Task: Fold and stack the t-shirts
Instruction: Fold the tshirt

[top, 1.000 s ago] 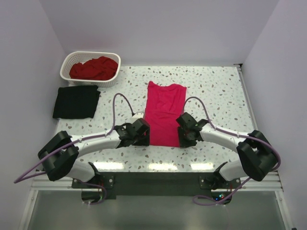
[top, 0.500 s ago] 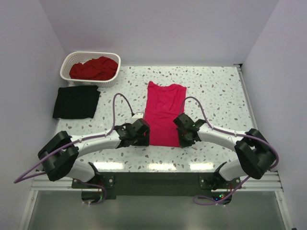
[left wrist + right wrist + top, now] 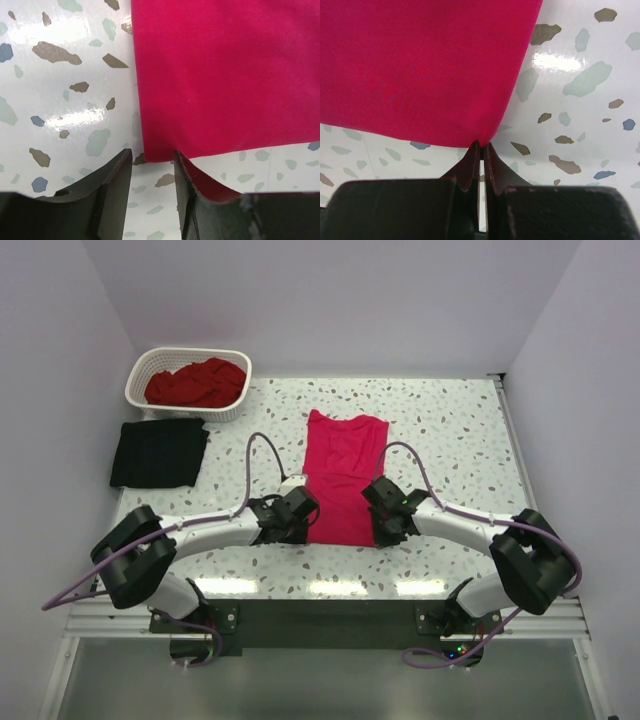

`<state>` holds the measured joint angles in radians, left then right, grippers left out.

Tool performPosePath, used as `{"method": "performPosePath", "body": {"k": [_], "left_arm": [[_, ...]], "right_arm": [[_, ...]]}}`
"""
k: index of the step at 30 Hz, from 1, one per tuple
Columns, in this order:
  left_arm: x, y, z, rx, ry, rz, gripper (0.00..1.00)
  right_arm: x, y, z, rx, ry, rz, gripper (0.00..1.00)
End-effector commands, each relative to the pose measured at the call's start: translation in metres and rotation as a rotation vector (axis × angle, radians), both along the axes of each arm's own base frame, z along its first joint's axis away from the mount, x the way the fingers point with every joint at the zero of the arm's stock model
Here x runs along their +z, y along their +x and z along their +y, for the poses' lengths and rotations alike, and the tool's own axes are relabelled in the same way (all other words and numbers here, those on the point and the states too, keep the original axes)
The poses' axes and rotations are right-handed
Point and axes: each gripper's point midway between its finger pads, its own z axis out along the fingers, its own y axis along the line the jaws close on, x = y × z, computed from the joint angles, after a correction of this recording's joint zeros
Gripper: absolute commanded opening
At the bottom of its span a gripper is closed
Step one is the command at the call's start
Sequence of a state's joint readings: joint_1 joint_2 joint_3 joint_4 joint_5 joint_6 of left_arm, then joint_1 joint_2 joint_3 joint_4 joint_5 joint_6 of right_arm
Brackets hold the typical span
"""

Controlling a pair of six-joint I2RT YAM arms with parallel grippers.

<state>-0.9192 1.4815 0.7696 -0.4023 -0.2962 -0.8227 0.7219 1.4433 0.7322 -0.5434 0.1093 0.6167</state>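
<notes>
The bright pinkish-red t-shirt (image 3: 345, 475) lies flat as a long folded strip in the middle of the table. My right gripper (image 3: 385, 527) is at its near right corner. In the right wrist view that gripper (image 3: 481, 145) is shut, pinching the corner of the shirt (image 3: 420, 65). My left gripper (image 3: 303, 516) is at the near left corner. In the left wrist view it (image 3: 151, 158) stands open, with the corner of the shirt (image 3: 220, 75) just at the gap between its tips. A black t-shirt (image 3: 158, 452) lies folded at the left. A darker red t-shirt (image 3: 195, 382) is bunched in the basket.
The white lattice basket (image 3: 238, 406) stands at the back left corner, just behind the black shirt. Walls close off the table on the left, back and right. Speckled tabletop (image 3: 460, 430) shows to the right of the pink shirt.
My right gripper has shut on the shirt's near right corner. My left gripper is still at the near left corner and its jaws have narrowed.
</notes>
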Motion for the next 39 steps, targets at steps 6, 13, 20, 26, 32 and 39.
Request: {"method": "performPosePath", "body": {"k": [6, 13, 20, 26, 32, 39], "left_arm": [[0.007, 0.011, -0.015, -0.024, 0.013, -0.014, 0.43], [-0.008, 0.0, -0.011, -0.026, 0.067, 0.048, 0.43], [-0.021, -0.007, -0.007, -0.036, 0.113, 0.091, 0.27], [-0.013, -0.037, -0.003, -0.073, 0.138, 0.136, 0.0], [0.019, -0.118, 0.013, -0.149, 0.156, 0.218, 0.0], [0.057, -0.177, 0.005, -0.206, 0.009, 0.294, 0.0]], "right_arm": [[-0.021, -0.017, -0.016, 0.017, -0.066, 0.054, 0.0], [-0.017, -0.018, -0.017, 0.016, -0.062, 0.05, 0.0], [-0.015, -0.018, -0.018, 0.02, -0.063, 0.047, 0.0], [0.006, -0.044, -0.015, 0.076, -0.068, 0.076, 0.0], [0.037, -0.118, -0.01, 0.19, -0.042, 0.161, 0.0], [0.088, -0.144, -0.009, 0.214, 0.035, 0.149, 0.0]]}}
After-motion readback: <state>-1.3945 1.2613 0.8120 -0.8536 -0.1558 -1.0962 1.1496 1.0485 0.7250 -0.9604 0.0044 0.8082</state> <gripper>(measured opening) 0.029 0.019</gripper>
